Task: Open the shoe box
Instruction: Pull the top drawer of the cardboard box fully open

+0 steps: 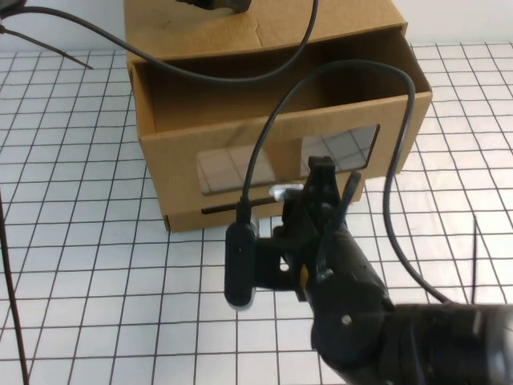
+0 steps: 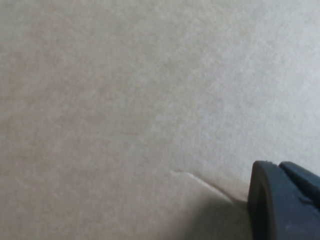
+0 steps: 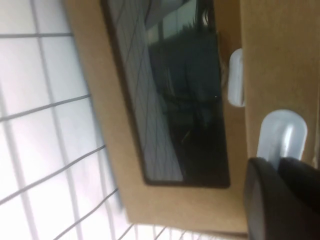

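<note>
High view: the box (image 1: 184, 152) sat at 12 o'clock on the table (image 1: 80, 281), its drawer out toward 6. The left gripper (image 1: 216, 4) hung over its top, grip untellable. The right gripper (image 1: 335, 183) met its 6 o'clock face, fingers nearly together on the white tab (image 1: 284, 191). Left wrist: bare cardboard. Right wrist: tab beside the window (image 3: 170, 100).

The counter (image 1: 72, 273) is lit brightly and evenly from above, and is washed out in the right wrist view. Reflections are seen in the window (image 1: 232, 170). The shoe box (image 2: 125, 100) is rendered soft and faintly shadowed at close range.
</note>
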Robot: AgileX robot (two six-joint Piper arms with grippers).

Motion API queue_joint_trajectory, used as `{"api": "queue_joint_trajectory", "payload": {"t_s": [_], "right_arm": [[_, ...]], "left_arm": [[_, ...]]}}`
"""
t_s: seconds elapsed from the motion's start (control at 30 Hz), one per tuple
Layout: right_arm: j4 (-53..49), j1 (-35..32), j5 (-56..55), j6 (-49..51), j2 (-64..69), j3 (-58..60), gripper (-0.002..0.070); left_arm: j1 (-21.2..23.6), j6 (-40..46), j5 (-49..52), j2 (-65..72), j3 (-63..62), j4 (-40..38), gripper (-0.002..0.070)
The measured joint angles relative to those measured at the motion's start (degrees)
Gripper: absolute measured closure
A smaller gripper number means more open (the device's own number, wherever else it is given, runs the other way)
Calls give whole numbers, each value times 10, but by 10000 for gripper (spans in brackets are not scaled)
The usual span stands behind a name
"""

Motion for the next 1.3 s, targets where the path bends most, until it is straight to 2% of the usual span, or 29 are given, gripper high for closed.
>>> {"api": "queue_joint_trajectory", "payload": {"t_s": [0.3, 0.5, 0.6, 0.77, 0.87, 1.0, 1.13, 1.3], "right_arm": [[33, 60, -2, 0, -80, 86, 670], [50, 70, 13, 17, -100, 92, 656], [69, 71, 25, 23, -109, 92, 588], [117, 80, 32, 20, -142, 92, 374], [154, 90, 32, 7, -163, 94, 335], [189, 125, 43, 2, -194, 96, 384], [196, 166, 65, 14, -252, 96, 481], [228, 172, 102, 27, -326, 79, 586]], "left_arm": [[0, -1, 0, 0, 0, -1, 677], [0, -1, -1, 0, 0, 0, 678], [0, -1, -1, 0, 0, 0, 678], [0, -1, -1, 0, 0, 0, 677], [0, -2, 2, 0, -7, 1, 678], [0, -7, 15, 5, -34, 5, 678], [0, -9, 36, 11, -71, 2, 677], [0, -14, 42, -12, -102, -3, 678]]}}
